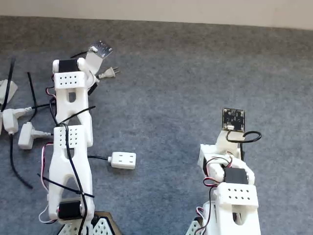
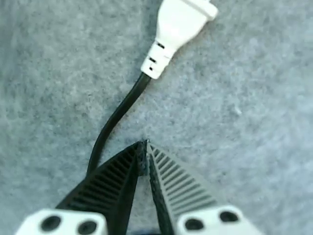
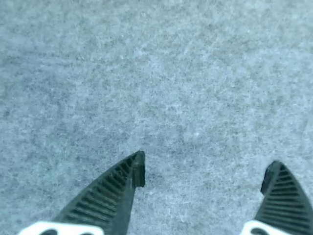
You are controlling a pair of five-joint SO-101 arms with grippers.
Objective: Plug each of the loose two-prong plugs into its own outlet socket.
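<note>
A white two-prong plug [image 2: 178, 29] lies on the grey carpet with its black cord [image 2: 113, 120] trailing back beside my left gripper [image 2: 145, 147]. That gripper is shut with nothing in it, its tips a short way behind the plug's cord end. From above, the same plug [image 1: 108, 73] lies at the far left, prongs pointing right. A white multi-outlet socket block [image 1: 122, 160] lies nearer the front, beside the left arm. My right gripper [image 3: 205, 171] stands open over bare carpet, holding nothing.
Several other white plugs and adapters [image 1: 19, 128] with black cords lie in a tangle at the left edge. The right arm [image 1: 234, 191] sits folded at the front right. Grey carpet [image 1: 186, 88] stretches between the two arms.
</note>
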